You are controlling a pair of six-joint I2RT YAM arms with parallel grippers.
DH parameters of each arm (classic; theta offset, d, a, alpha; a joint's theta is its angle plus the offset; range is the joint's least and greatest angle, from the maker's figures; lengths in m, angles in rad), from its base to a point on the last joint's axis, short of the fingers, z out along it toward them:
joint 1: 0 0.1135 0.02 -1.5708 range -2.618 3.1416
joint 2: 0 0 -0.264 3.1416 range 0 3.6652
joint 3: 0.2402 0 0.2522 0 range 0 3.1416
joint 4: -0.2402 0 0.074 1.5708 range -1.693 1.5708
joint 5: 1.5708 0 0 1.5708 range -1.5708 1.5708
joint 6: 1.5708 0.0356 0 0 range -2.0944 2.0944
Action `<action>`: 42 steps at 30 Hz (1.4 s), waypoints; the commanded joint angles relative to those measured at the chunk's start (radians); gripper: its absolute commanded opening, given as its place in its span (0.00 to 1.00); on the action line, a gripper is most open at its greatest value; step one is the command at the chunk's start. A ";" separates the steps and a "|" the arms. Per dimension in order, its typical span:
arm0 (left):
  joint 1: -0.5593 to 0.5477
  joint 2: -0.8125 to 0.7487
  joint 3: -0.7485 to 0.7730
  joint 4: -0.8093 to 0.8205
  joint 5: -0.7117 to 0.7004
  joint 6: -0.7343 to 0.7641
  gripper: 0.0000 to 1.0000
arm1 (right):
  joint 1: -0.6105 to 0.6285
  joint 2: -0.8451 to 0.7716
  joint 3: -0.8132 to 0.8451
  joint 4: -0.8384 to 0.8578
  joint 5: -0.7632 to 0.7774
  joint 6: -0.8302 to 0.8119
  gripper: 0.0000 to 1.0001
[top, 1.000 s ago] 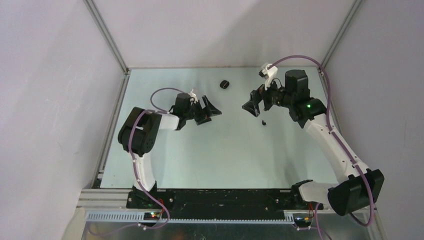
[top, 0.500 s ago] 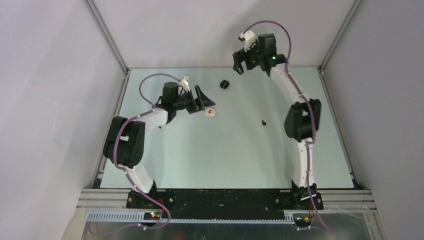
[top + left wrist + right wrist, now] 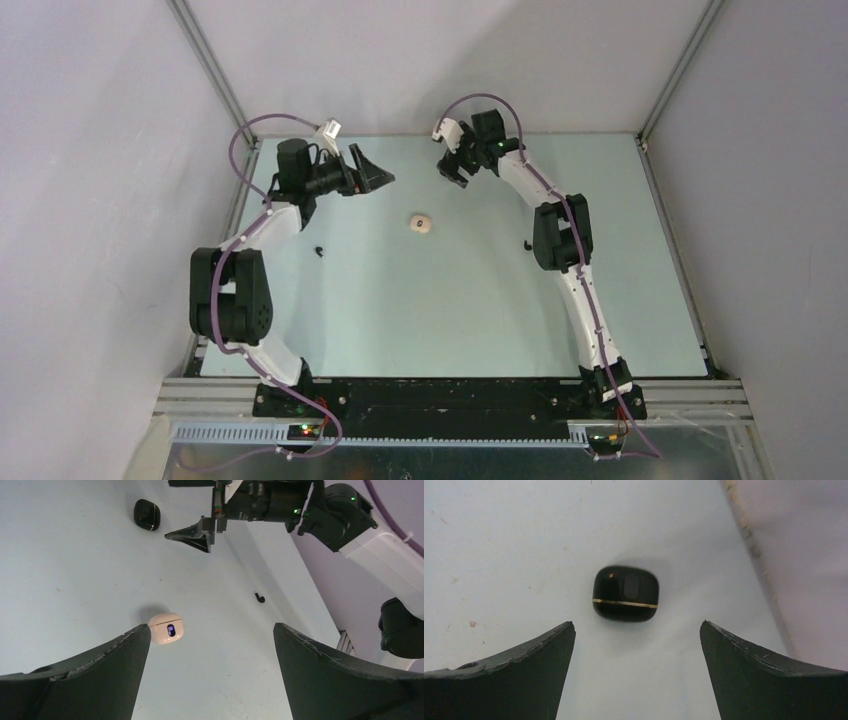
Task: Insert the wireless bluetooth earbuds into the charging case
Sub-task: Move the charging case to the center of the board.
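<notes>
- The black two-fingered left end effector [image 3: 377, 172] hangs above the far left of the pale blue-green surface [image 3: 450, 320]. It is released wide and holds nothing.
- A tiny black earbud [image 3: 319, 251] lies on the surface near the left arm, well apart from either case.
- The rounded beige-white charging case [image 3: 421, 224] rests around mid-surface, towards the far side, with a small blue display lit on its face.
- The right end effector [image 3: 636, 625] hovers at the far edge with its fingers spread wide and empty. The glossy black case [image 3: 625, 594], which has a thin gold seam, lies just beyond their tips and touches neither.
- A second black earbud [image 3: 527, 244] lies just beside the right arm's elbow.
</notes>
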 commanded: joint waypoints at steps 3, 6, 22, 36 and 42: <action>0.029 -0.067 0.020 -0.060 0.029 0.097 0.99 | 0.011 0.006 0.032 0.127 -0.043 -0.109 1.00; 0.045 -0.075 0.015 -0.066 0.028 0.098 0.99 | 0.014 0.048 0.050 0.147 -0.043 -0.133 1.00; 0.122 -0.103 0.011 -0.060 0.050 0.066 0.99 | 0.038 0.131 0.085 0.092 -0.061 -0.348 0.91; 0.144 -0.132 -0.011 -0.003 0.077 0.010 0.99 | 0.051 0.079 0.017 -0.027 -0.065 -0.433 0.63; 0.148 -0.144 -0.018 0.013 0.085 -0.008 0.99 | 0.054 0.078 0.030 -0.115 -0.056 -0.449 0.59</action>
